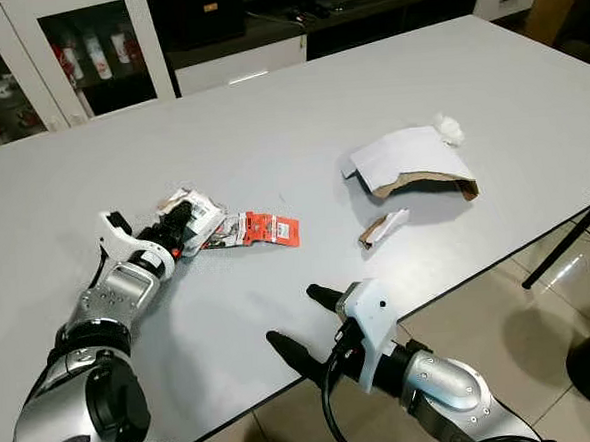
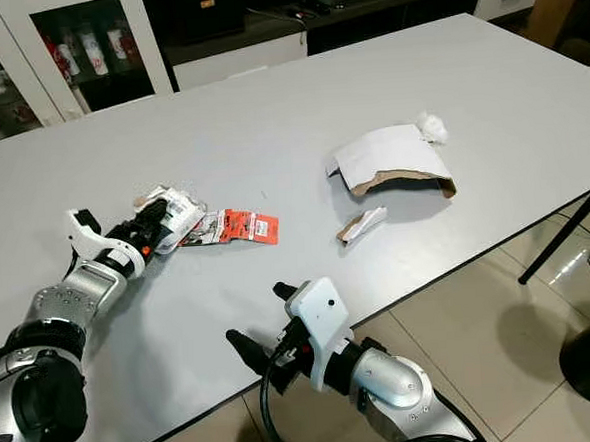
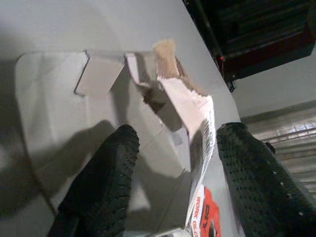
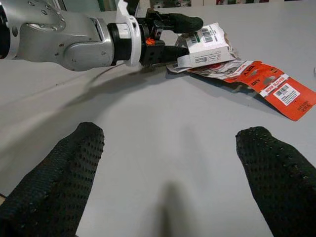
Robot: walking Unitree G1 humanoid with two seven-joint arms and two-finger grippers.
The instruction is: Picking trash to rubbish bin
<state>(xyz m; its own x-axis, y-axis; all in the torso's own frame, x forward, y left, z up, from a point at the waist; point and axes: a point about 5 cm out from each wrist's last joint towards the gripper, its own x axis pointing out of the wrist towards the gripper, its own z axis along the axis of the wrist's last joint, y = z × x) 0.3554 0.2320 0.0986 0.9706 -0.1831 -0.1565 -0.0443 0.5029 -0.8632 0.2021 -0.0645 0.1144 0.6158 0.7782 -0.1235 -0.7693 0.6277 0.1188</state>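
Fingers [image 3: 106, 182] of the left gripper [image 1: 175, 226] are straddling, not yet clamping, a torn white carton [image 1: 196, 215] beside the red wrapper [image 1: 270, 228] on the grey table [image 1: 269, 122], awaiting a squeeze, while the right gripper [image 1: 306, 325] is hovering wide apart nearer the table's front edge.

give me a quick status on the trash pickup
Left gripper closing around white carton scrap, fingers astride it. Right gripper open, hovering at table edge. Nothing blocking.
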